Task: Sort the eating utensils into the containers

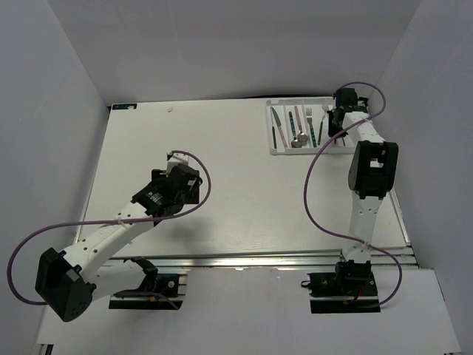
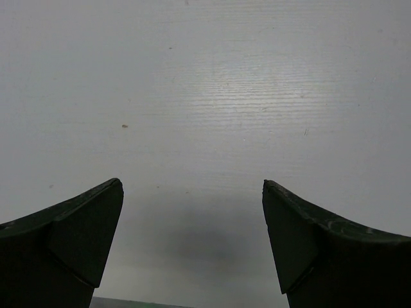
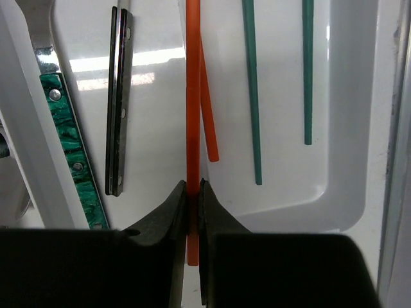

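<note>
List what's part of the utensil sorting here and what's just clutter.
Job: white plastic compartment tray; thin red chopstick pinched in right gripper; second red chopstick, teal chopsticks, dark-handled utensil lying in tray.
Lying about: small dark object at table's far-left corner; purple cable; left gripper, open, holding nothing.

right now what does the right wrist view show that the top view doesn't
Only the right wrist view: the right gripper is pinched shut on a red chopstick. Beside it lie a second red chopstick, two teal chopsticks and a dark-handled piece.
Only the top view: the left gripper over bare table, and the whole tray with a knife, spoon and fork.
Both: the right end of the tray, with utensils in it.
</note>
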